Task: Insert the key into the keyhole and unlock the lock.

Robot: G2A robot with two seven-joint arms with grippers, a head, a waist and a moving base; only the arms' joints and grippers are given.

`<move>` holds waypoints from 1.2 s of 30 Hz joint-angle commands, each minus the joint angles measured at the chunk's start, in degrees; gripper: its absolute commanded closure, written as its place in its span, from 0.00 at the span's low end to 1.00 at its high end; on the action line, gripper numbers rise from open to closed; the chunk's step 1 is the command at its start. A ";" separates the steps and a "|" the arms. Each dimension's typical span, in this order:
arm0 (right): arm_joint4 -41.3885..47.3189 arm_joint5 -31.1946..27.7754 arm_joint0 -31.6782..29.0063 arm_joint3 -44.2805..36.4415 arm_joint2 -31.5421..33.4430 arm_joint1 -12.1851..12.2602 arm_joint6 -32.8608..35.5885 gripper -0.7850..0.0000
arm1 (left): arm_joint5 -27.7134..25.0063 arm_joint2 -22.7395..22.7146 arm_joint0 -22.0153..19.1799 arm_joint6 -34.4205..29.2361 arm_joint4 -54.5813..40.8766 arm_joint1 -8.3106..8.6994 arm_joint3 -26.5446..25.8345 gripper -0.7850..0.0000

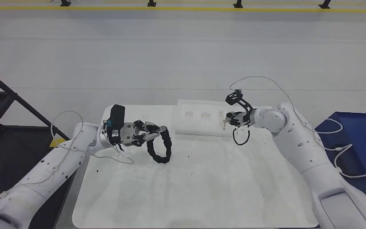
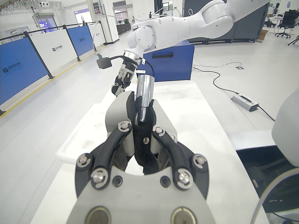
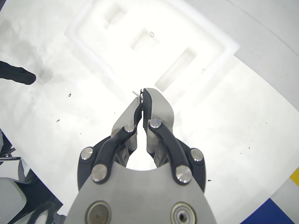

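Left gripper (image 2: 140, 115) clenched on lock (image 2: 145, 87) — keyhole hidden. Right gripper (image 3: 142, 97) pinches key (image 3: 134, 92) — mostly hidden, near table's (image 1: 200, 194) far edge.

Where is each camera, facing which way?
Top view: from overhead, down at the table; both arms show.
Left wrist view: from that wrist, along the left hand, shut on the cable lock, toward the right hand.
Right wrist view: from its wrist, down past the right hand, pinching the key, onto the foam tray.
Shared: left wrist and top views show the cable lock.

Pale grey floor (image 1: 171, 51), yellow floor line (image 1: 183, 8), blue-and-white barrier panels (image 2: 21, 71), blue cabinet (image 2: 177, 68), office chair (image 2: 286, 22)
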 commanded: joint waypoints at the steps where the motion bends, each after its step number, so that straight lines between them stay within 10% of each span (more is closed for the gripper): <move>1: 0.72 -0.22 0.75 2.29 -0.67 -0.66 -1.40 1.00 | 0.00 0.00 0.00 0.00 0.00 0.00 0.00 1.00; 36: -1.09 0.58 2.16 8.91 -2.81 -3.61 -4.52 1.00 | 0.00 0.00 0.00 0.00 0.00 0.00 0.00 1.00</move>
